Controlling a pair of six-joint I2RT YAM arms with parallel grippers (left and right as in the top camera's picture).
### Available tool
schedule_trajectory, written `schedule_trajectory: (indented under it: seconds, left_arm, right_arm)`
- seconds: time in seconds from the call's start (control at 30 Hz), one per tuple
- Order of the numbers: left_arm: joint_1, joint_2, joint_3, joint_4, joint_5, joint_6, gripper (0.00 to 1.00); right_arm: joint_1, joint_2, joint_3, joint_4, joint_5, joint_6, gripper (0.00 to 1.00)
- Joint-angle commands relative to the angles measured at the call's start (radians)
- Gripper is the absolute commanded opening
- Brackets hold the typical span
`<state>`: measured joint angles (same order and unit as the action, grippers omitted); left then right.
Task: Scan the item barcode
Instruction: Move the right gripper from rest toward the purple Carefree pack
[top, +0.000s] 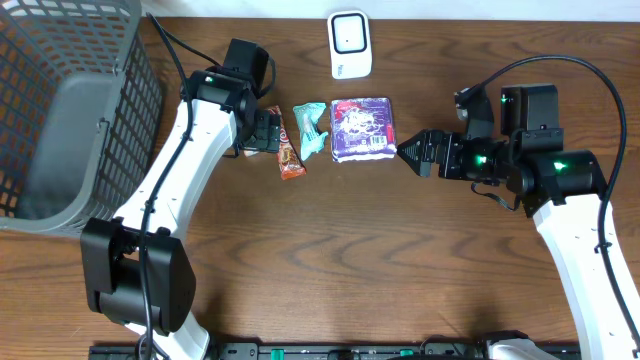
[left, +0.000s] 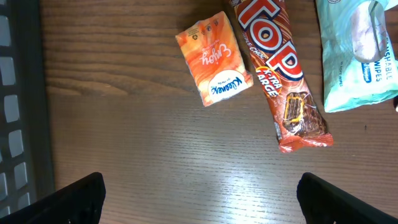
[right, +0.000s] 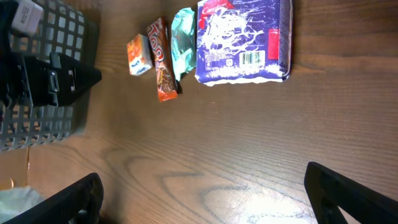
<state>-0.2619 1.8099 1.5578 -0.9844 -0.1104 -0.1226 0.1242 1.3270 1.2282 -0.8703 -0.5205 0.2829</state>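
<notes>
Several items lie in a row at the table's back middle. A purple pack (top: 362, 129) (right: 244, 40) shows a barcode (right: 251, 59) on its near side. Left of it lie a teal wipes pack (top: 311, 130) (left: 360, 53) (right: 181, 40), a brown chocolate bar (top: 288, 152) (left: 278, 68) (right: 161, 59) and a small orange tissue packet (left: 214, 59) (right: 138, 55). A white scanner (top: 349, 45) stands behind them. My left gripper (top: 268, 131) (left: 199, 205) hovers open just left of the bar. My right gripper (top: 410, 152) (right: 205, 199) is open, just right of the purple pack. Both grippers hold nothing.
A grey mesh basket (top: 70, 110) (right: 43, 81) fills the far left of the table, with its wall at the edge of the left wrist view (left: 18, 124). Bare wood lies in front of the items.
</notes>
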Motion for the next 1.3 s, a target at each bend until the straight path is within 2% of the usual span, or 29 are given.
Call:
schedule_trajectory:
  seconds: [0.0,0.27,0.4,0.77,1.07,1.27]
  left_arm:
    - [0.003,0.005,-0.001,-0.002,0.0,0.006,0.98]
    - [0.003,0.005,-0.001,-0.002,0.0,0.006,0.98]
    - [0.003,0.005,-0.001,-0.002,0.0,0.006,0.98]
    - [0.003,0.005,-0.001,-0.002,0.0,0.006,0.98]
    - [0.003,0.005,-0.001,-0.002,0.0,0.006,0.98]
    - [0.003,0.005,-0.001,-0.002,0.0,0.006,0.98]
  right_arm:
    - [0.008,0.003,0.02,0.002,-0.008,0.02,0.99]
    - [0.009,0.007,0.017,0.001,0.089,0.014,0.99]
    - [0.025,0.042,0.013,-0.019,0.097,-0.074,0.99]
    - [0.035,0.109,0.013,-0.031,0.093,-0.051,0.99]
    - [0.035,0.122,0.013,0.03,0.151,-0.052,0.99]
    - [0.035,0.174,0.013,0.136,0.152,-0.052,0.99]
